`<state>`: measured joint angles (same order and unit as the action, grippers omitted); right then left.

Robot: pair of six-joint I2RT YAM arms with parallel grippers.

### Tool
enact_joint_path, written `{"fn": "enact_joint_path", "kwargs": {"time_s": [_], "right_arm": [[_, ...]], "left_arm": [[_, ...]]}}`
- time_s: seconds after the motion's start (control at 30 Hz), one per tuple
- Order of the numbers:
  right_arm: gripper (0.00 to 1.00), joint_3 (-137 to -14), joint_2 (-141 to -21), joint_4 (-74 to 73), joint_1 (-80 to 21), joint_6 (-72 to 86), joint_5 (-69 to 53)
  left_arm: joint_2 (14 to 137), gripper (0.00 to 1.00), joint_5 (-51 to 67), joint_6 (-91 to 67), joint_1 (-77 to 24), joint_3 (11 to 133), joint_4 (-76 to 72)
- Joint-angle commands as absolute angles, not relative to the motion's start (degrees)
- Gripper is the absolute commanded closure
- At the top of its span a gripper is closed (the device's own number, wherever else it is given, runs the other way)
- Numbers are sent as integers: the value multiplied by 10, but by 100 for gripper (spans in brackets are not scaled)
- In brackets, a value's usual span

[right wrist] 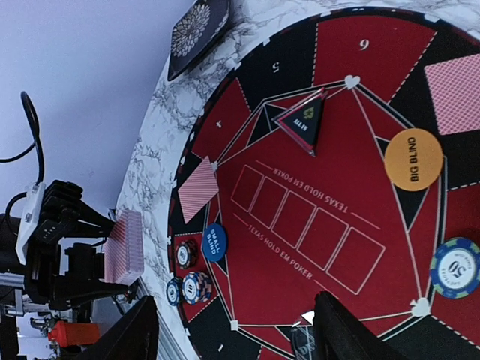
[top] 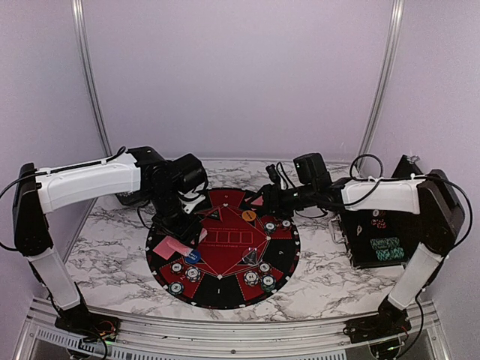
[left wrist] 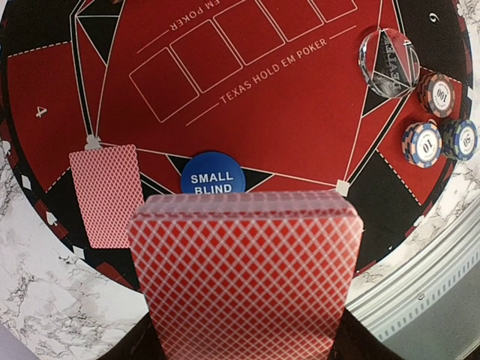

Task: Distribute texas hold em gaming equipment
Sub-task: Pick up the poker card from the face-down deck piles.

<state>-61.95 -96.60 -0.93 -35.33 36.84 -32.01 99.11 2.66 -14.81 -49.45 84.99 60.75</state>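
The marble table [top: 112, 255] carries a large round black-and-red mat [top: 225, 294] with "Texas Hold Em Poker" printed on it. To the right of the mat stands an open black case [top: 364, 259] with green chips inside. The left arm [top: 90, 180] reaches over the left part of the mat, and the right arm [top: 382, 193] reaches over its far right part.

The left gripper [top: 187, 223] is clamped on a deck of red-backed cards [left wrist: 244, 277], which it holds raised off the surface at the left side of the mat. I cannot tell surely if the deck hangs over the rim of the mat or over the table just outside it. The right gripper [right wrist: 234, 319] holds nothing. Its two fingers [right wrist: 139, 334] stand wide apart above the red middle field.

One single card [left wrist: 105, 195] lies face down on the mat near the seat number 4, just beside the deck in the left wrist view. A second card [right wrist: 454, 94] lies face down near the seat number 6.

An orange disc [right wrist: 413, 159] marked "Big Blind" rests on the mat, near the second card. A blue disc [left wrist: 213, 174] marked "Small Blind" lies close to the single card. A dark triangular marker [right wrist: 304, 120] sits at the far edge of the red field. A clear round button [left wrist: 388, 54] lies on the mat, and three striped chips [left wrist: 437, 94] rest just beside it. One blue-and-white chip [right wrist: 455, 268] lies apart from them, near the orange disc.
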Motion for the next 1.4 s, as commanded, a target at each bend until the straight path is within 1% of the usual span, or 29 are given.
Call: {"fn": "enact_joint_path", "kwargs": {"time_s": [0.0,0.17,0.4,0.67,0.97,1.37], "right_arm": [[32,-618,-963,51,-391,418,-352],[32,-625,-985,81,-434,448,-360],[33,-638,-1019,117,-461,477,-379],[33,-651,-1049,145,-467,495,-398],[34,-675,-1101,212,-469,534,-439],[34,-695,-1143,249,-487,558,-466]], "left_arm": [[991,47,23,-154,-505,873,624],[993,47,19,-156,-512,884,626],[998,47,18,-154,-518,893,628],[1000,47,18,-153,-521,894,629],[1004,47,19,-152,-523,894,630],[1005,47,18,-151,-524,895,630]]}}
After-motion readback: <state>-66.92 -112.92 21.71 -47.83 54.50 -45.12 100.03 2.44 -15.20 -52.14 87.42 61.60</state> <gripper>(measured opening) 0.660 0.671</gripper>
